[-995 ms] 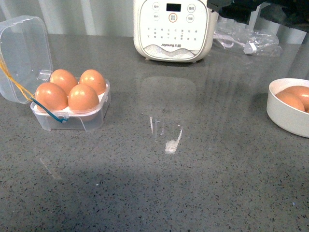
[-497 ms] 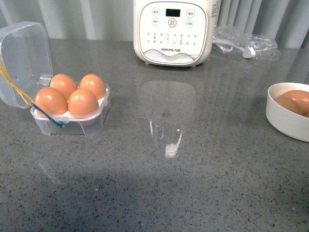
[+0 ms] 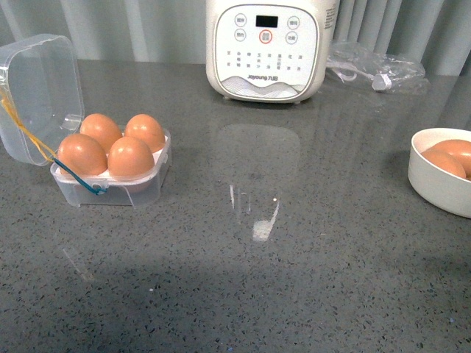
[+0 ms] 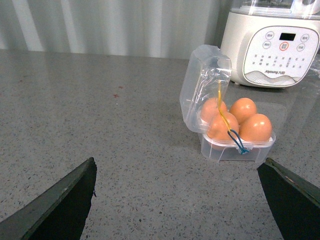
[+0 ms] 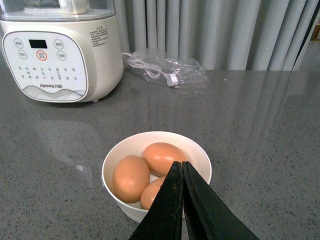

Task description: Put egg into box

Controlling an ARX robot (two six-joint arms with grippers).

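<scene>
Gone from the far right of the front view was the dark arm seen a second before, and everything sat slightly nearer in that view. On the grey counter (image 3: pixel 294 294) the white cooker (image 3: pixel 266 48) stood at the far edge. The box (image 3: pixel 125 194) was at the left with its clear lid tipped open, and the white bowl (image 3: pixel 433 184) was at the right. All four cells of the box held boxed eggs (image 3: pixel 130 157), so the task looked done or nearly so; three spare eggs (image 5: pixel 131 177) lay in the bowl. The left gripper (image 4: pixel 178 167) was spread wide and empty, low over the counter, facing the box from well apart. The right gripper (image 5: pixel 180 167) was pressed together on nothing, hanging over the bowl's near rim. Any egg would likely be light, rigid, smooth and brittle, so best taken across its middle with a gentle squeeze and set down softly.
</scene>
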